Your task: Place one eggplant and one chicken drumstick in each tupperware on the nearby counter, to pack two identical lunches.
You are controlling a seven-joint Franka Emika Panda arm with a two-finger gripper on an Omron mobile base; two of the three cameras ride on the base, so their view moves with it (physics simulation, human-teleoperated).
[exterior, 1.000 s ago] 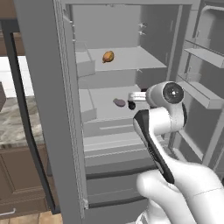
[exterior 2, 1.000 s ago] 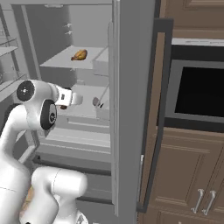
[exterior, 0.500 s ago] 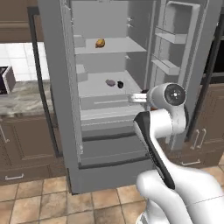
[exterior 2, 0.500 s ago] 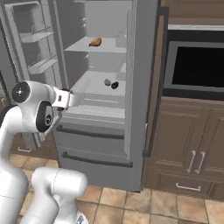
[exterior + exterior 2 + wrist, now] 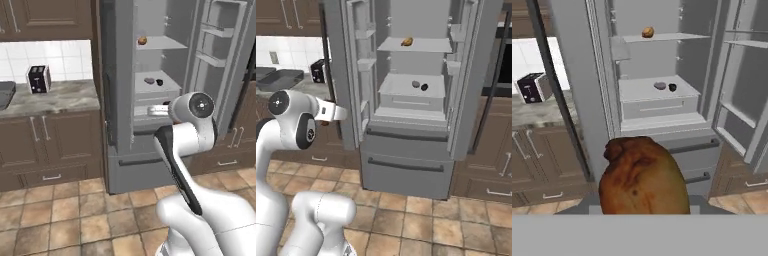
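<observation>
A reddish-brown drumstick point(image 5: 643, 176) fills the foreground of the hand view, while a golden-orange drumstick point(image 5: 647, 32) sits on the upper fridge shelf. A pale mauve eggplant point(image 5: 660, 86) and a near-black eggplant point(image 5: 672, 87) lie side by side one shelf lower. Two dark grey tubs point(image 5: 278, 79) rest on the marbled counter point(image 5: 50, 97).

upper shelf point(image 5: 416, 46): golden drumstick point(image 5: 407, 41) | lower shelf point(image 5: 406, 89): two eggplants point(image 5: 420, 85)

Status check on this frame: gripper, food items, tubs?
Gripper shut on reddish-brown drumstick. Orange drumstick and both eggplants in open fridge. Tupperwares on counter, unobstructed.
</observation>
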